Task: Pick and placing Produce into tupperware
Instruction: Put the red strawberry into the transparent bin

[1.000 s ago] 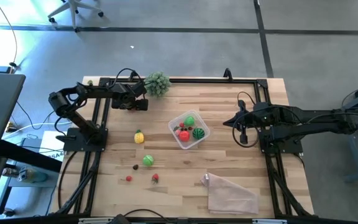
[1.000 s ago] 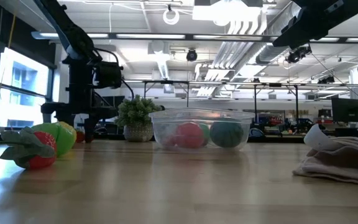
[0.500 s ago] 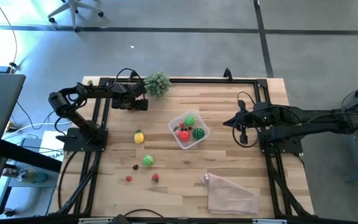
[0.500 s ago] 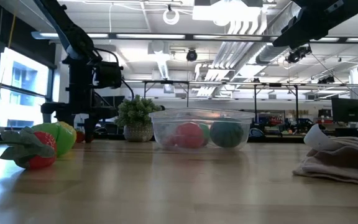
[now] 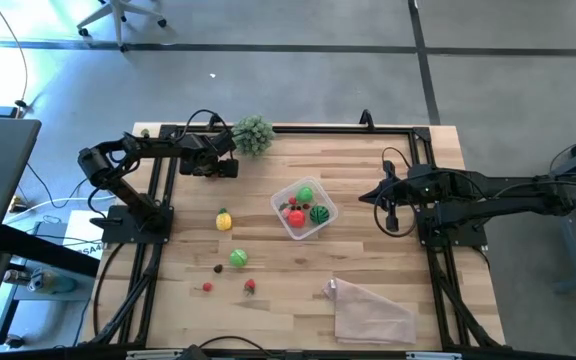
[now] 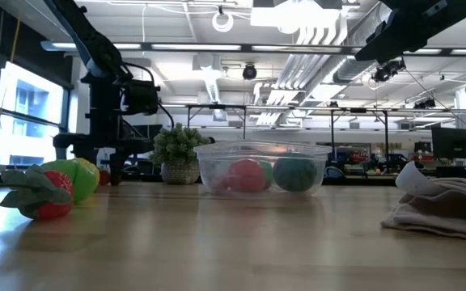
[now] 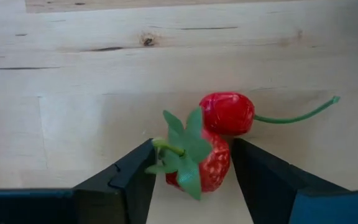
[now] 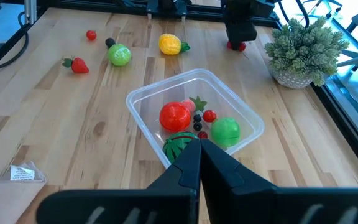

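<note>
My left gripper points down at the table's far left, next to the plant, and is half open around a red toy strawberry with green leaves. A red cherry with a green stem lies against the strawberry. The clear tupperware stands mid-table and holds a red tomato, a green ball, a striped melon and small berries. A yellow fruit, a green fruit, a second strawberry and two small berries lie loose on the wood. My right gripper hangs shut above the table, right of the tupperware. My left gripper has the strawberry between its two fingers, one at the leafy top and the other at the red side. The fingers come from above, pointing down. The strawberry lies on the table, on its side.
A potted grey-green plant stands at the far edge beside my left gripper. A folded beige cloth lies at the near right. Black frame rails run along the table's left, right and far sides.
</note>
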Motion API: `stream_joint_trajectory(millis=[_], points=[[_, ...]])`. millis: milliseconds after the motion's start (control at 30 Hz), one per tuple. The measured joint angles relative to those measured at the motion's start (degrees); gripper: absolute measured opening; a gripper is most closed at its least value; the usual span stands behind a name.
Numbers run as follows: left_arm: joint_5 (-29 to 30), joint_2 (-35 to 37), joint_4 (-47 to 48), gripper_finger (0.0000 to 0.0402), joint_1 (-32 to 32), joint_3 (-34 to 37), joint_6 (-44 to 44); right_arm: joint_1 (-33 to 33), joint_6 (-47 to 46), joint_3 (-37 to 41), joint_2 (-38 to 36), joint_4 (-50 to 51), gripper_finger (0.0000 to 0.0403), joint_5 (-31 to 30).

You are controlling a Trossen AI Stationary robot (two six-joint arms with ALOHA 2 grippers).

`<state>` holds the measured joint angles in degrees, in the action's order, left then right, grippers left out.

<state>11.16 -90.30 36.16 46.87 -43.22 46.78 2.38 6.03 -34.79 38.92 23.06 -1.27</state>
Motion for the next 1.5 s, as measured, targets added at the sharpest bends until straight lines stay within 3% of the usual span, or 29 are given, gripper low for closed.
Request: stream_joint_trajectory(millis=[333, 600, 1000, 1500], points=[[-0.3, 0.0, -0.1, 0.0133, 0.0, 0.0, 0.0, 0.0, 0.0, 0.0, 0.0, 0.0, 0.0000, 0.0], [-0.3, 0.0, -0.1, 0.0162, 0.0, 0.0, -1.5, 0.0, 0.0, 0.0, 0.0, 0.0, 0.0000, 0.0], [-1.5, 0.5, 2.2, 0.0165, -1.1, 0.0, -7.6, 0.0, 0.0, 0.0, 0.0, 0.0, 0.0000, 0.0], [-1.7, 7.5, 4.5, 0.0165, -9.1, 0.1, -9.0, 0.0, 0.0, 0.0, 0.0, 0.0, 0.0000, 0.0]])
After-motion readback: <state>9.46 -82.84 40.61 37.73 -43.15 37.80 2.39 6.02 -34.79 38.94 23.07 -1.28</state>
